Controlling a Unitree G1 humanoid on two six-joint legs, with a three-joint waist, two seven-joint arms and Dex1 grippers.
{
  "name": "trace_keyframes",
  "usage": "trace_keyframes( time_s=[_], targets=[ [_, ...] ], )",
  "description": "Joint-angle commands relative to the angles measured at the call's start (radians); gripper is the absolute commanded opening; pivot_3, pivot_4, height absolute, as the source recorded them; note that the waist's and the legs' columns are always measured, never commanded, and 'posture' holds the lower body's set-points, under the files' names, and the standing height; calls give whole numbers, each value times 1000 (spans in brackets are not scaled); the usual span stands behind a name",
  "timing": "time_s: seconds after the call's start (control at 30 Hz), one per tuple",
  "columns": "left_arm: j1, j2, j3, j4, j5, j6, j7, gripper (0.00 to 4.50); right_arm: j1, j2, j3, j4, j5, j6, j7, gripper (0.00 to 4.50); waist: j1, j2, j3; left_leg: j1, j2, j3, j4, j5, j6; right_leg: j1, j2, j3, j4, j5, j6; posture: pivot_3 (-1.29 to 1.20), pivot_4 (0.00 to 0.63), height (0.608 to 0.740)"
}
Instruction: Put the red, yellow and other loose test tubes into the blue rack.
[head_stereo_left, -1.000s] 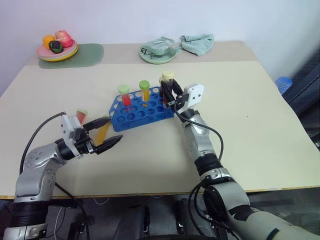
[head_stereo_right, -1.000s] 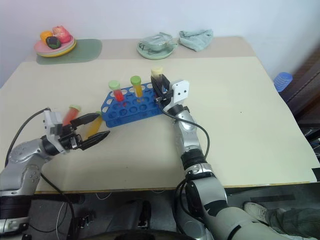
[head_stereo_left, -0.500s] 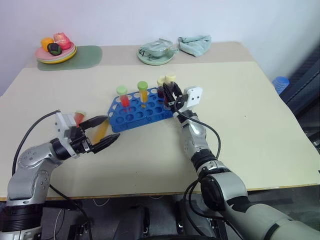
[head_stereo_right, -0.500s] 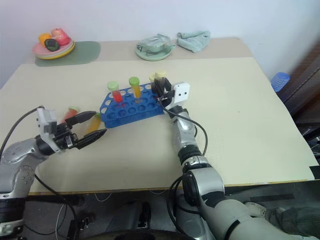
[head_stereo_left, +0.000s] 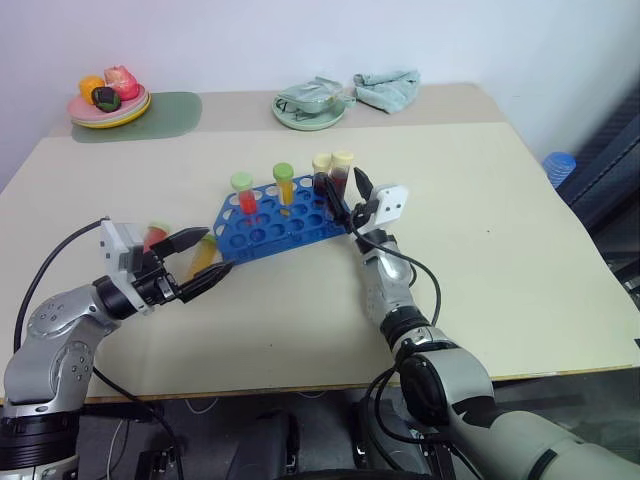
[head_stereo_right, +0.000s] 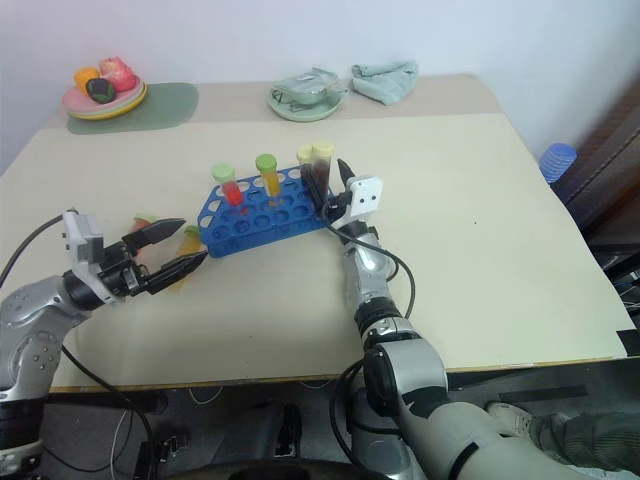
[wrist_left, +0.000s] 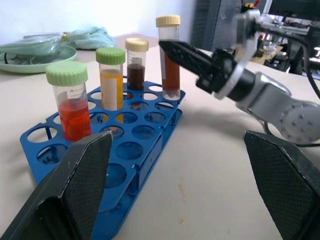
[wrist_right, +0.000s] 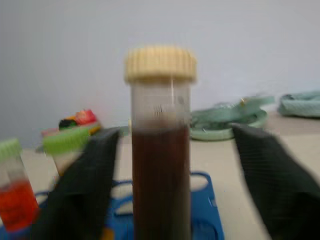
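Note:
The blue rack (head_stereo_left: 275, 228) stands mid-table with several upright tubes: a red one (head_stereo_left: 244, 196) and a yellow one (head_stereo_left: 285, 184) with green caps, a dark one (head_stereo_left: 322, 174), and a brown cream-capped tube (head_stereo_left: 343, 171). My right gripper (head_stereo_left: 351, 190) is open, its fingers on either side of the brown tube (wrist_right: 160, 150), which stands in the rack's right end. My left gripper (head_stereo_left: 198, 262) is open, low over the table left of the rack. Behind it lie two loose tubes, a red one (head_stereo_left: 153, 236) and a yellow one (head_stereo_left: 204, 252).
A plate of fruit (head_stereo_left: 108, 98) on a green mat (head_stereo_left: 170, 108) sits at the back left. A green dish (head_stereo_left: 310, 106) and a green cloth (head_stereo_left: 385, 86) lie at the back. A blue object (head_stereo_left: 560, 166) is beyond the table's right edge.
My right gripper lowered the brown tube into the rack's right end and opened, letting it go. The left gripper stays open in about the same place.

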Motion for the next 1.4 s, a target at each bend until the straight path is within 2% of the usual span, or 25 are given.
trace_keyframes(
  time_s=[0.03,0.27,0.4,0.7,0.9,1.1,1.4],
  targets=[
    [-17,11,29,-39,-26,7,8,4307,9,9,12,-13,-24,-44,-25,4131,0,0,0,0,0,0,0,0,0,0,0,0,0,0,0,0,150,740],
    [-22,-3,19,-46,-30,20,18,4307,28,-20,36,-47,-66,-20,-62,4131,1,0,0,0,0,0,0,0,0,0,0,0,0,0,0,0,150,740],
    [-20,-8,17,-49,-28,22,17,4307,55,-30,48,-155,-29,75,-16,4131,1,0,0,0,0,0,0,0,0,0,0,0,0,0,0,0,150,740],
    [-19,-36,-11,-52,-17,21,21,4307,138,-129,90,-639,44,622,10,4131,4,0,0,0,0,0,0,-2,3,0,0,0,0,0,0,0,150,740],
    [-14,-52,-24,-53,-14,13,27,4307,140,-190,109,-861,116,984,22,4131,5,0,0,0,0,0,-1,-3,5,0,-1,0,0,0,0,0,150,740],
    [-2,-75,-37,-61,-7,2,36,4307,102,-219,87,-894,177,1173,24,4131,11,0,0,0,0,0,-1,-4,7,0,-1,0,-2,0,0,0,150,740],
    [25,-92,-30,-74,-6,-11,47,4307,29,-246,59,-807,201,1218,48,4131,24,0,0,-1,0,0,-3,-4,7,0,-1,0,-4,0,0,0,150,740]
  ],
)
